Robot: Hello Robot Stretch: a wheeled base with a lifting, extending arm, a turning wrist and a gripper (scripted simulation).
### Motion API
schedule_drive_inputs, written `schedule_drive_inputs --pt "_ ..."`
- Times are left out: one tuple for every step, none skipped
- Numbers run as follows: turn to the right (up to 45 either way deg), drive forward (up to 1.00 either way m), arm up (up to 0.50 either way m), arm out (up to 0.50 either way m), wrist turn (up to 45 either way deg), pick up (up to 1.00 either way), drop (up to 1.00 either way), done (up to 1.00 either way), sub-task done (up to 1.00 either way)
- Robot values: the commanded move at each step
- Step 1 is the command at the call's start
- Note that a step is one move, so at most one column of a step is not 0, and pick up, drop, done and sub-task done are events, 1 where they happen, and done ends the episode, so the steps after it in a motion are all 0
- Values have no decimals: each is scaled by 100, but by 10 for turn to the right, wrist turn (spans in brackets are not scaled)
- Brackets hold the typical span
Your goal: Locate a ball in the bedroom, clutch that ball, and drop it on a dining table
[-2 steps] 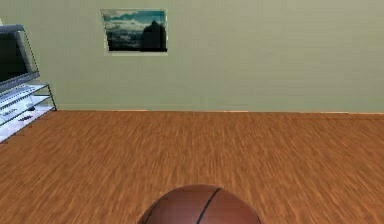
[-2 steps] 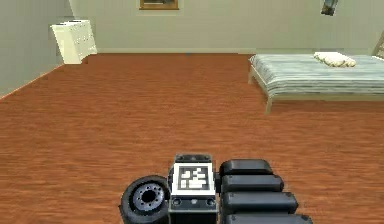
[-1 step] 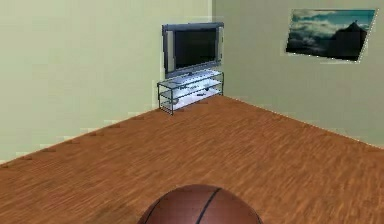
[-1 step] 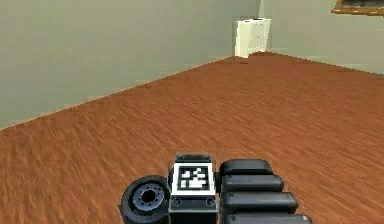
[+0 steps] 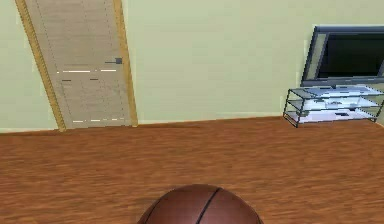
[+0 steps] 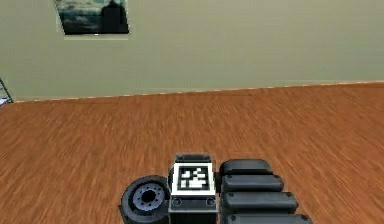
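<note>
Orange-brown and ribbed with dark seams, the basketball (image 5: 200,208) sits on the floor at the forward view's bottom edge, dead centre and right up against the robot's front. The finding step looks done and the grasp comes next. Since the arm reaches out sideways, the base will probably have to turn and shuffle until the basketball lies off that flank, then lower the arm gently, because a round ball on hard boards may roll at a nudge. The gripper (image 6: 147,200) shows as a dark round body next to a white marker square (image 6: 195,180) on the arm (image 6: 255,190). Its fingers cannot be made out, so I cannot tell how they stand or whether it has hold of anything. Reddish wood-plank floor (image 5: 120,160) spreads away from the basketball to a pale green wall (image 5: 220,60). Beyond the basketball and to its left stands a light panelled door (image 5: 82,62); beyond it to the right, a television (image 5: 350,55) rests on a glass stand (image 5: 335,105). A dark framed picture (image 6: 92,16) hangs on the side wall.
</note>
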Motion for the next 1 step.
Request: schedule_drive_inputs --pt "0 30 0 0 0 0 0 0 0"
